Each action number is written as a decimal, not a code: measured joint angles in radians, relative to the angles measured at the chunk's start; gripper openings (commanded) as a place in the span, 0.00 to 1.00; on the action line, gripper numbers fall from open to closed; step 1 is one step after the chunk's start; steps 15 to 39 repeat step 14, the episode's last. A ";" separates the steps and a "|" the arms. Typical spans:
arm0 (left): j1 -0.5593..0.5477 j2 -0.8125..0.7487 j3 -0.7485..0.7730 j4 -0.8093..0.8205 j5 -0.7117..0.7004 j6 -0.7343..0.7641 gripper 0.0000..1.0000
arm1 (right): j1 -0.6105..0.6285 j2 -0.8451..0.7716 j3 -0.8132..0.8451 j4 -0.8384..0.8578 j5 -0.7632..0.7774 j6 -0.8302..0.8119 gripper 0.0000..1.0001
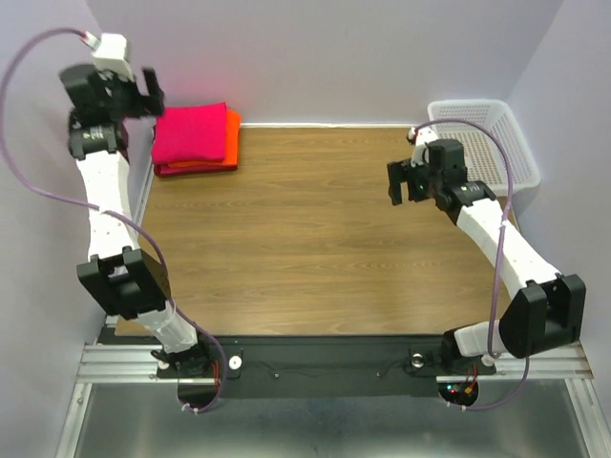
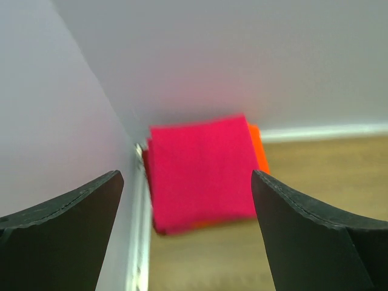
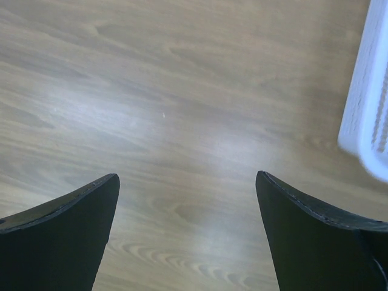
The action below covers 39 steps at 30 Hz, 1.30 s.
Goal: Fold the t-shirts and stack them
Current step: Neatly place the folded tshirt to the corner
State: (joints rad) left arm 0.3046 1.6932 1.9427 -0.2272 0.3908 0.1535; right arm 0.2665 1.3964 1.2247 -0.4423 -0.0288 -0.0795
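Observation:
A stack of folded t-shirts lies in the far left corner of the table. The magenta-pink shirt (image 1: 191, 133) is on top, the orange shirt (image 1: 232, 134) under it, and a darker red edge (image 1: 172, 171) shows at the bottom. In the left wrist view the pink shirt (image 2: 203, 170) covers the orange one (image 2: 259, 151). My left gripper (image 1: 151, 93) is raised above and left of the stack, open and empty (image 2: 188, 200). My right gripper (image 1: 406, 181) hovers over bare table at the right, open and empty (image 3: 188, 200).
A white mesh basket (image 1: 487, 134) stands at the far right corner and shows in the right wrist view (image 3: 370, 121). Lavender walls close in the back and both sides. The wooden tabletop (image 1: 315, 239) lies between the arms.

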 measured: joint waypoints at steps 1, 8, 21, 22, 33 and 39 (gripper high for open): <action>-0.023 -0.036 -0.087 -0.024 0.003 0.020 0.99 | -0.022 -0.020 -0.039 0.002 -0.020 0.009 1.00; -0.187 -0.220 -0.629 -0.107 -0.047 0.084 0.99 | -0.082 -0.052 -0.282 -0.001 -0.115 0.048 1.00; -0.271 -0.365 -0.877 -0.116 -0.039 0.081 0.99 | -0.084 -0.083 -0.354 -0.014 -0.155 0.059 1.00; -0.271 -0.365 -0.877 -0.116 -0.039 0.081 0.99 | -0.084 -0.083 -0.354 -0.014 -0.155 0.059 1.00; -0.271 -0.365 -0.877 -0.116 -0.039 0.081 0.99 | -0.084 -0.083 -0.354 -0.014 -0.155 0.059 1.00; -0.271 -0.365 -0.877 -0.116 -0.039 0.081 0.99 | -0.084 -0.083 -0.354 -0.014 -0.155 0.059 1.00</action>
